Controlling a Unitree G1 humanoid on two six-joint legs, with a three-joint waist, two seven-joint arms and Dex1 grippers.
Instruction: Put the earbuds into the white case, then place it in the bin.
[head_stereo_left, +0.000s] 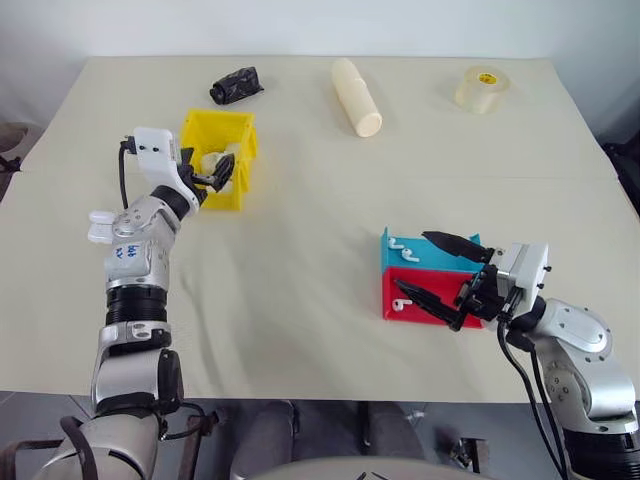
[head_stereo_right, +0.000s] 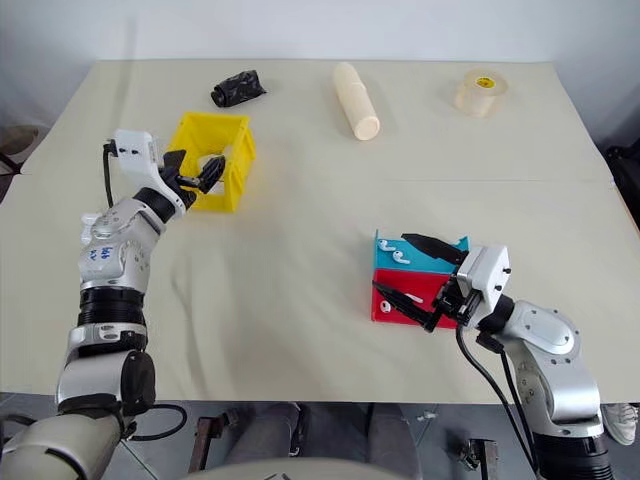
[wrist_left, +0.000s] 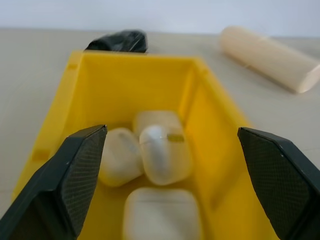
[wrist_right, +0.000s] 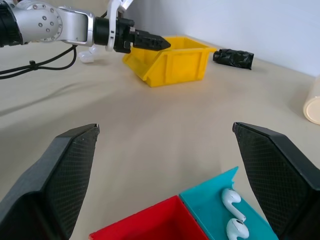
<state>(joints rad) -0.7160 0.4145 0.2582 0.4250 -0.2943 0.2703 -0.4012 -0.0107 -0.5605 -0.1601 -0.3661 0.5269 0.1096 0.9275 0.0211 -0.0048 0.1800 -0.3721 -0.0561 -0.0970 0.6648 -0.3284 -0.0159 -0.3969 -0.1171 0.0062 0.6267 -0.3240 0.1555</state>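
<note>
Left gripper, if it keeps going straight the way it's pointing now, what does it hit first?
Probably the far side or rim of the yellow bin; the open left gripper points across the bin, though depth is unclear.

A beige table carries everything. The yellow bin stands on it as the landmark. Just beyond the bin lies a crumpled black object; farther right, a cream cylinder and a tape roll. Well apart, toward the near right, sit the blue tray and red tray, touching.
</note>
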